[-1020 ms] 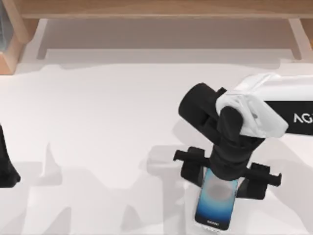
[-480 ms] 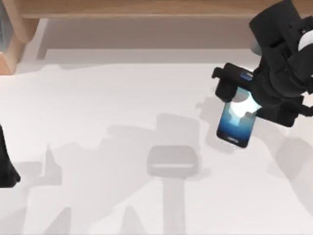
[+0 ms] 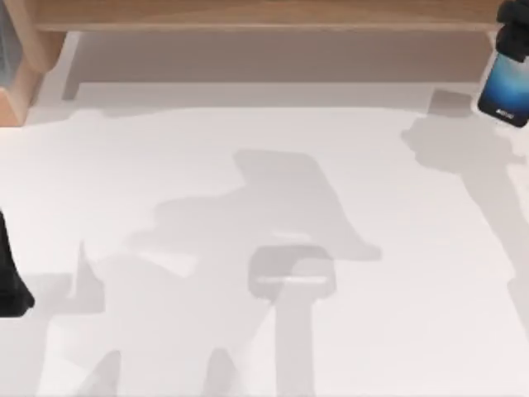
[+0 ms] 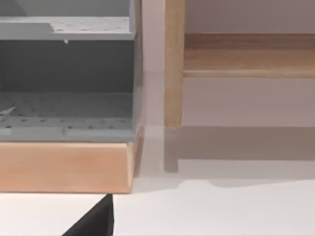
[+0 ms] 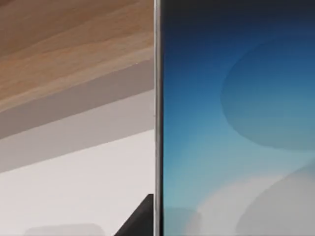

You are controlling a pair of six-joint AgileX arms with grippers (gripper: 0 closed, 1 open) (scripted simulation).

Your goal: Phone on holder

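While the phone (image 3: 505, 89) hangs at the frame's upper right, long axis near vertical, a shadow (image 3: 291, 273) lies down-left at lower centre; right claw's grip can't be told.

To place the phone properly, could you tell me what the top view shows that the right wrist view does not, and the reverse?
Top view alone: the grey shadow at the table's middle, the left arm parked at the left edge, and the phone's place at the far right. Right wrist view alone: the silver rim close up. Both share the phone's blue screen, the white table and the wooden rail.
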